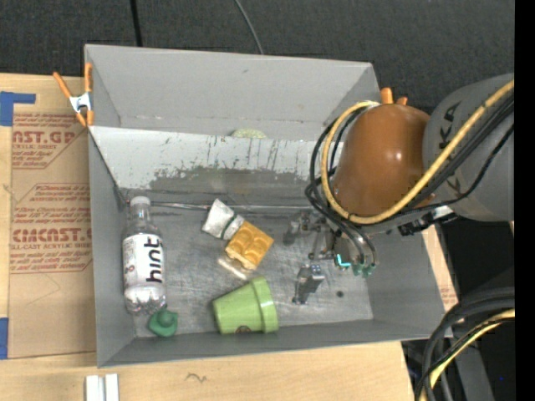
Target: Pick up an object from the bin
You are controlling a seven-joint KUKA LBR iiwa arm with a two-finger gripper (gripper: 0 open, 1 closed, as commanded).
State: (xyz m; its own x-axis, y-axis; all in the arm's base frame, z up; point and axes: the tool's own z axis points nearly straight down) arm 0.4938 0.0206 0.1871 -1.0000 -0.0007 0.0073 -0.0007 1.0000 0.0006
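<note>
My gripper hangs low over the bin floor at the right, and its fingers stand open with nothing between them. One fingertip is just right of a light green plastic cup that lies on its side at the front. A yellow waffle-patterned block lies a little to the left of the gripper, apart from it. Touching that block's upper left corner is a small crumpled white piece.
A clear water bottle with a white label lies along the left wall, and a small dark green cap-like piece sits by its front end. The arm's brown cover and cables hang over the bin's right side.
</note>
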